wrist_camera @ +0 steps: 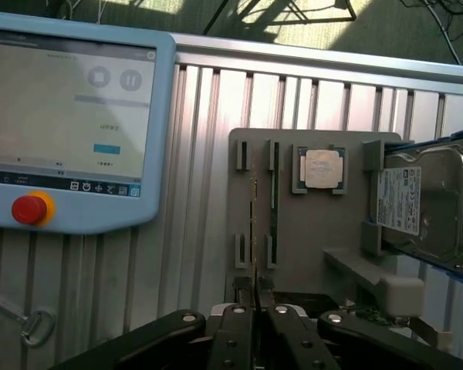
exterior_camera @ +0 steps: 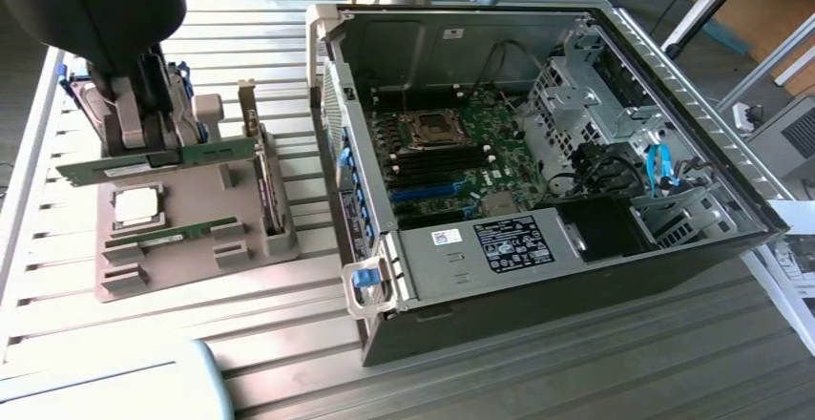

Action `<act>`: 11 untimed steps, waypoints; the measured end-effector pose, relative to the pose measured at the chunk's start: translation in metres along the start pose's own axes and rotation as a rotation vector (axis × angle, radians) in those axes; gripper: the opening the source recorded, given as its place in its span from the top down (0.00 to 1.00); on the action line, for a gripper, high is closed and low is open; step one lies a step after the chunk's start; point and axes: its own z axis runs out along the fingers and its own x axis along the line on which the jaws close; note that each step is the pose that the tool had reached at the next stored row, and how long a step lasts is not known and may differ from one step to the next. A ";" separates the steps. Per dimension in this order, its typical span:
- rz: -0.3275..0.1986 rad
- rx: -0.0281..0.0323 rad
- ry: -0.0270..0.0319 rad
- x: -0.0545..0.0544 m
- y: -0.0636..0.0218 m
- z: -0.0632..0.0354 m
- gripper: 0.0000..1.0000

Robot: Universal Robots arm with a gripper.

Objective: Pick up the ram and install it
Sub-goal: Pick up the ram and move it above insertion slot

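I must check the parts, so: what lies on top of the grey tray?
A square processor chip, one green memory stick, an upright dark card and a hard drive. The gripper, shut on a second memory stick, hides part of the tray.

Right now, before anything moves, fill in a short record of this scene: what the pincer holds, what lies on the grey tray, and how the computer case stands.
pincer: shut on the ram, held over the tray
tray: grey, on the slatted table, at the exterior view's left of the computer case
on tray: one ram, processor chip, upright expansion card
computer case: side open, motherboard exposed
task so far: ram not yet in the case
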 end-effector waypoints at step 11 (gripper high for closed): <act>0.000 0.0000 0.0000 0.005 -0.0491 -0.0015 0.87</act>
